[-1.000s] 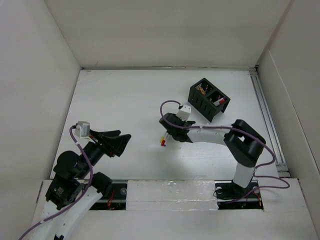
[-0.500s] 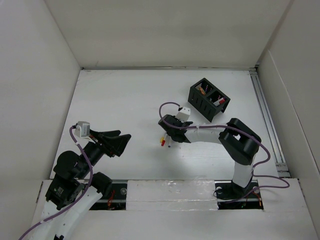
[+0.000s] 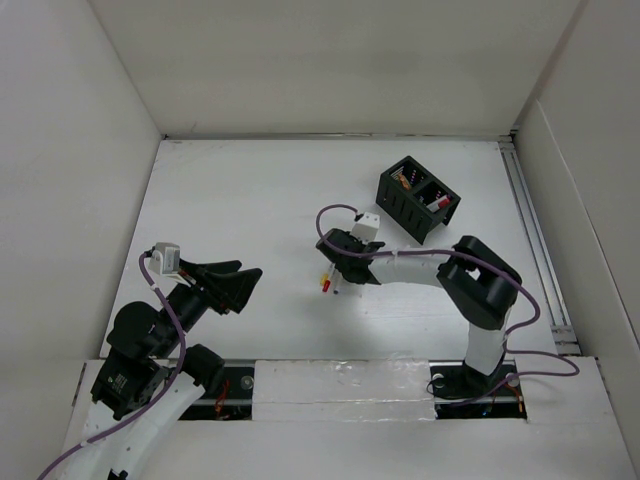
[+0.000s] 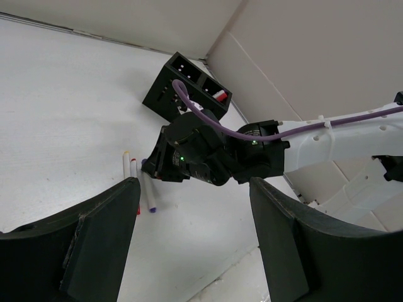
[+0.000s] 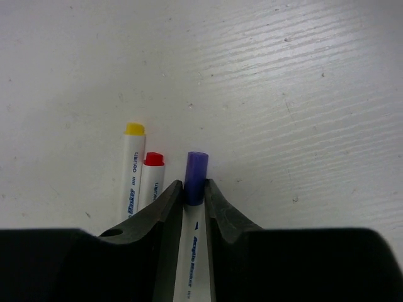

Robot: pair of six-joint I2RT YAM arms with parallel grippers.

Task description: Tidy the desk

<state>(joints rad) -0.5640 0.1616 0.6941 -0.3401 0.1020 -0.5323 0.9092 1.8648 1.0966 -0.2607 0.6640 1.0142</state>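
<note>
On the white desk (image 3: 250, 200) three markers lie side by side: yellow-capped (image 5: 133, 165), red-capped (image 5: 151, 176) and purple-capped (image 5: 196, 173). My right gripper (image 5: 192, 187) is down on the desk, shut on the purple marker, both fingers pressed against it on the lower part of the cap. From above, this gripper (image 3: 337, 275) hides most of the markers; only the red and yellow tips (image 3: 325, 283) show. My left gripper (image 3: 240, 285) hangs open and empty over the near left of the desk, well apart from the markers (image 4: 140, 182).
A black two-compartment organizer box (image 3: 417, 200) stands at the back right with small items in it. A metal rail (image 3: 530, 230) runs along the desk's right side. White panel walls enclose the desk.
The right gripper has edged slightly left over the markers and its fingers now sit tight on the purple marker. The left arm has not moved.
</note>
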